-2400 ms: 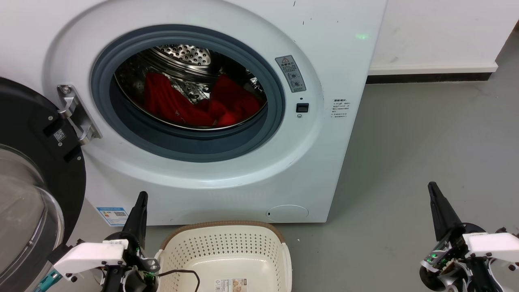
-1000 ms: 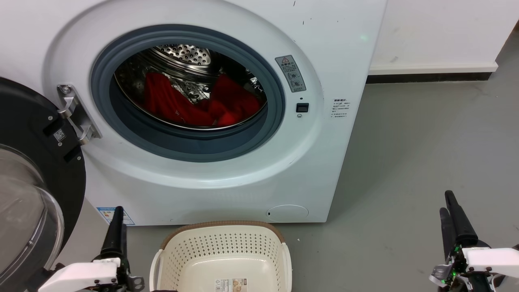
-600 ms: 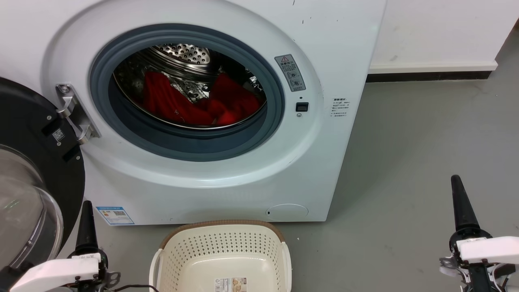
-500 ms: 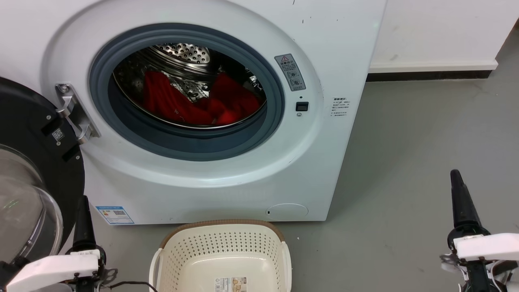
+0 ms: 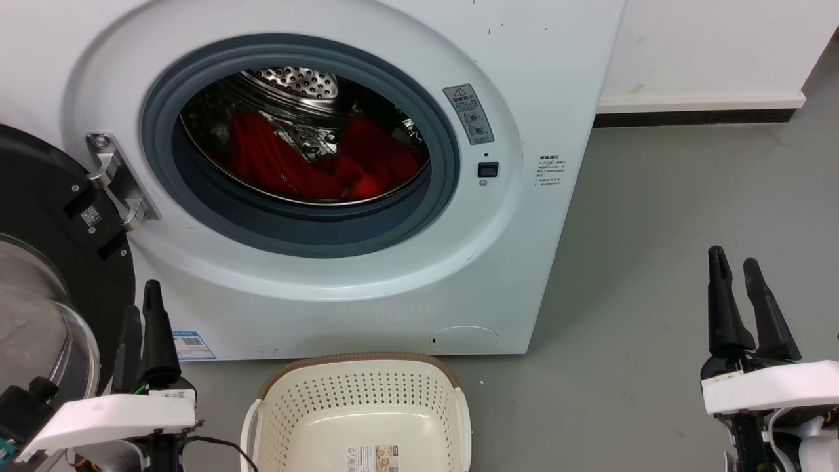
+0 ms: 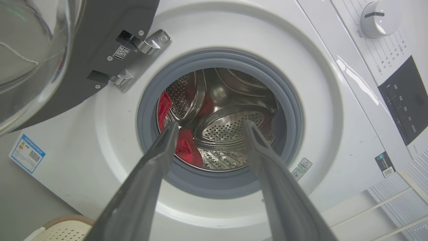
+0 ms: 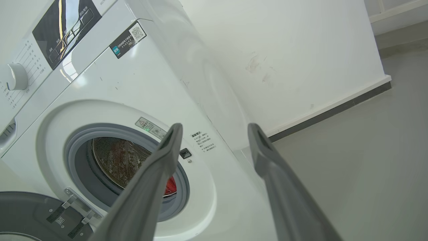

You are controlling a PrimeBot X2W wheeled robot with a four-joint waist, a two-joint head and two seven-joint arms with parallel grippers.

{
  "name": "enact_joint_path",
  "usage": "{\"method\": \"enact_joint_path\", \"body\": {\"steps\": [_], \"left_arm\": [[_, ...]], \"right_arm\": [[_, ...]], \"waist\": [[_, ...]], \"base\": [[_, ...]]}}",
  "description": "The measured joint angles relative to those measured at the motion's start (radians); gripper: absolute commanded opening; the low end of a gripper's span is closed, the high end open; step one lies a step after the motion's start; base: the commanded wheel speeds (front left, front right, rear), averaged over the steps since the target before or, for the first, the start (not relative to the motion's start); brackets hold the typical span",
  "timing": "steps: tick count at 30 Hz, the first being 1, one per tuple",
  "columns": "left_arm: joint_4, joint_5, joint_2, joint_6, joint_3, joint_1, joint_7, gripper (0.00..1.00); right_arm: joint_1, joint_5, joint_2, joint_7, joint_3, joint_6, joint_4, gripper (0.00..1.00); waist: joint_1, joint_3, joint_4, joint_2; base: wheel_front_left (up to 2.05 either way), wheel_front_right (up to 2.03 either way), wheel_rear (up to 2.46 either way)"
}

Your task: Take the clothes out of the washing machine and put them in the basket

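Left gripper (image 5: 143,298): two long dark fingers spread apart, low beside the black-framed glass door (image 5: 39,196), which stands open. Large white front-loading washing machine (image 5: 367,288): bright red fabric clothes (image 5: 373,170) lie inside its perforated steel drum (image 5: 295,82), well apart from both grippers. Cream perforated plastic basket (image 5: 357,393) with brown rim stands on the grey floor (image 5: 655,229) just before the machine. Right gripper (image 5: 733,257): fingers spread apart, well right of the machine
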Motion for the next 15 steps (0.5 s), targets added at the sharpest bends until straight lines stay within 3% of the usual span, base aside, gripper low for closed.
{"method": "enact_joint_path", "body": {"steps": [15], "left_arm": [[-0.145, 0.369, 0.000, 0.125, -0.128, 0.017, -0.046, 1.00]], "right_arm": [[0.004, -0.274, -0.001, -0.048, 0.050, 0.000, -0.060, 1.00]], "waist": [[0.0000, 0.009, -0.011, 0.0000]], "base": [[0.00, 0.00, 0.00]]}}
